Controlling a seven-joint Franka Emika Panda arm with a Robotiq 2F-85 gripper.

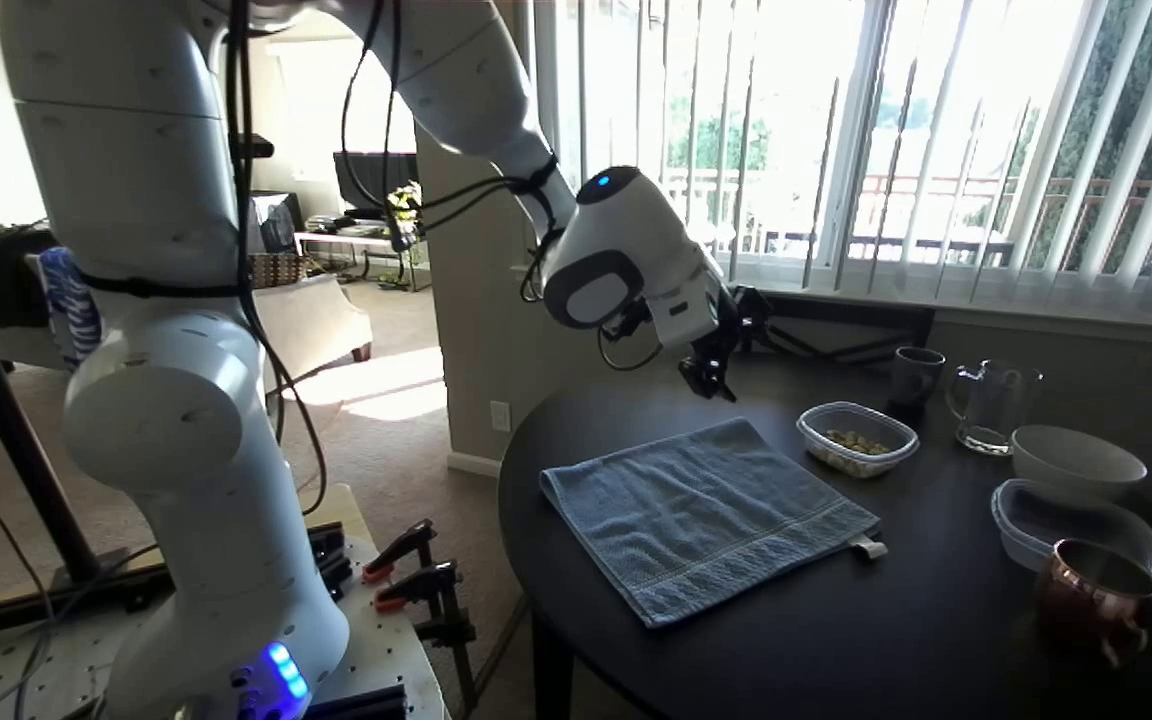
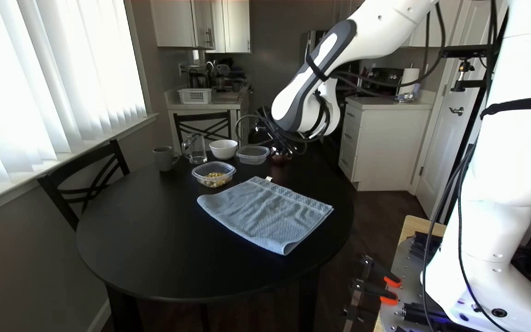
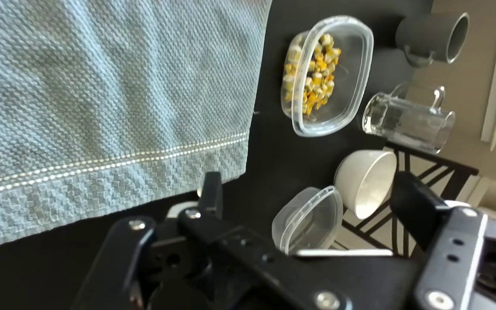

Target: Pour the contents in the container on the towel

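Two jaws of the claw (image 3: 308, 200) stand wide apart, empty; the tub (image 3: 349, 77) of bits (image 3: 319, 77) sits just beside the towel (image 3: 114, 99). An off-centre grip could tip the tub, spilling bits early.

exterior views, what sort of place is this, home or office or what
Most likely a home, in its dining area: a round dark table, white kitchen cabinets beyond it, and carpet on part of the floor.
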